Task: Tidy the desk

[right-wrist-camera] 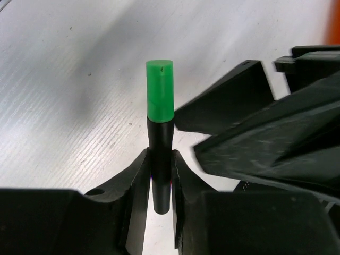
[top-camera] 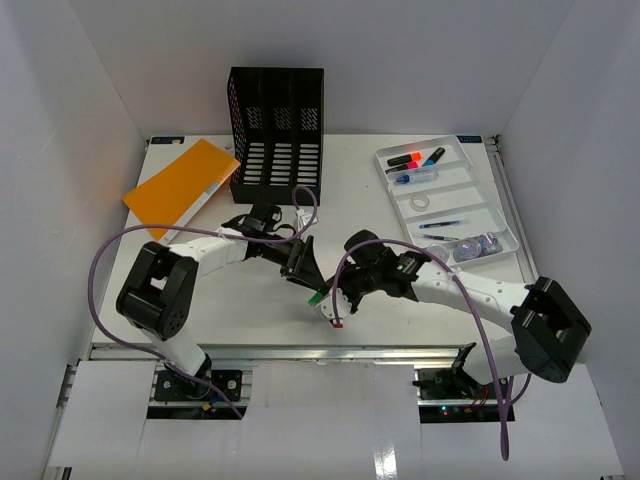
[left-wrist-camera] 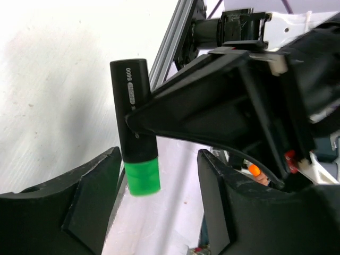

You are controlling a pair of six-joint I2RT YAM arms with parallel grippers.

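desk: white top. metal rail runs along its near edge, well in front of the rack.

handover in mid-air, in front of the rack and a bit to its right, btw rack and rail. highlighter, black barrel w/ green cap, looks lifted off the desk.

step in hand (my read): pass the highlighter from left gripper to right gripper.
- left shd back straight out along its own axis, no sideways swing. the cap sits btw its fingers, and a brush there wd twist the barrel in the right's pinch.
- right shd hold position until left is clear, then carry.
- right grips the barrel near its middle. slow moves, watch for slip.

fingers:
- right's fingers are closed tight on the black barrel, both sides touching, cap pointing away from the wrist.
- left's fingers are spread wide and clamp nothing. one is well clear of the cap. the other is close beside it; can't tell if it brushes.
- in the left wrist view one of the right's fingers crosses the barrel.

farther:
- tray w/ compartments sits right of the rack, markers + pens in it.
- orange folder lies just left of the rack; touching or not, can't tell.
- rack stands at the far edge of the desk.
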